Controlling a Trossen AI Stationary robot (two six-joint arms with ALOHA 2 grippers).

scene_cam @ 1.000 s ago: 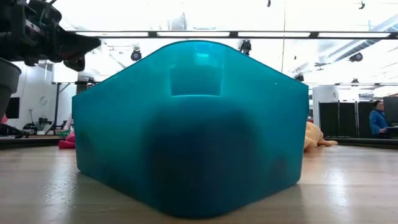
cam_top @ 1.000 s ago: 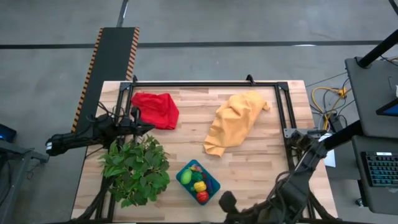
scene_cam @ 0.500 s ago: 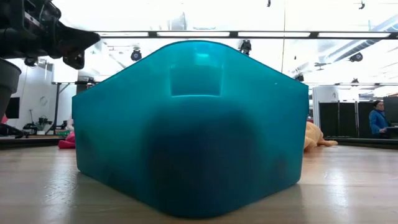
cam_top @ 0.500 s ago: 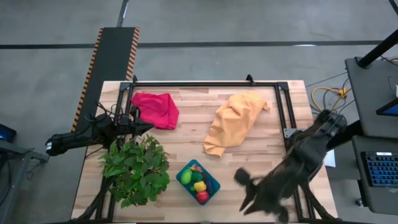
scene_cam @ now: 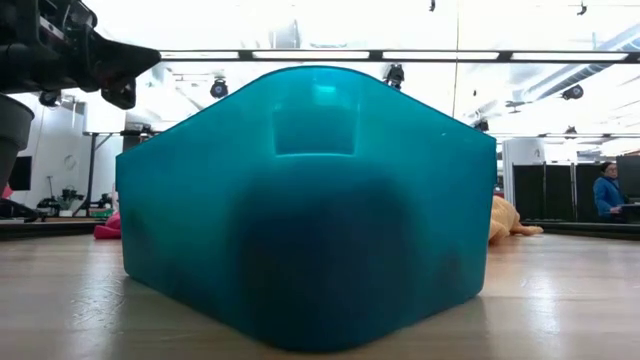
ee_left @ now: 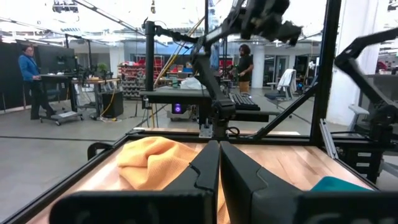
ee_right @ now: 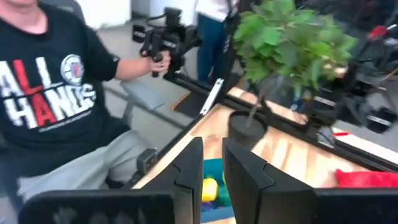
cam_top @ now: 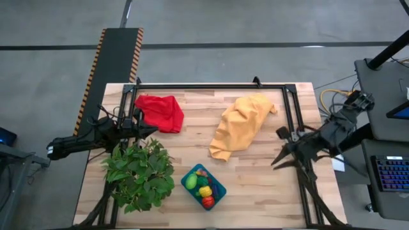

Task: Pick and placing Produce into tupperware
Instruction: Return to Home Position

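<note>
The teal tupperware (cam_top: 204, 186) rests on its base near the table's near edge and fills the low view (scene_cam: 310, 200). In it lie the produce pieces: a green one (cam_top: 191, 182), a yellow one (cam_top: 205, 191) and a red one (cam_top: 208, 202). My left gripper (cam_top: 155, 130) is shut and empty at the table's left side, between the red cloth and the plant. My right gripper (cam_top: 276, 163) hangs in the air at the table's right side, well to the right of the tupperware. It is empty, and its wrist view (ee_right: 212, 163) shows a narrow gap between the fingers.
A leafy potted plant (cam_top: 139, 172) stands left of the tupperware. A red cloth (cam_top: 160, 112) lies at the far left and a yellow-orange cloth (cam_top: 241, 124) at the far middle. A black frame (cam_top: 211, 86) borders the table. A seated person (ee_right: 56, 93) shows beyond the near edge.
My right arm has swung from the table's near edge, just right of the tupperware, up and toward the right and far side. It now hangs by the right frame post. The tupperware and produce have stayed put.
</note>
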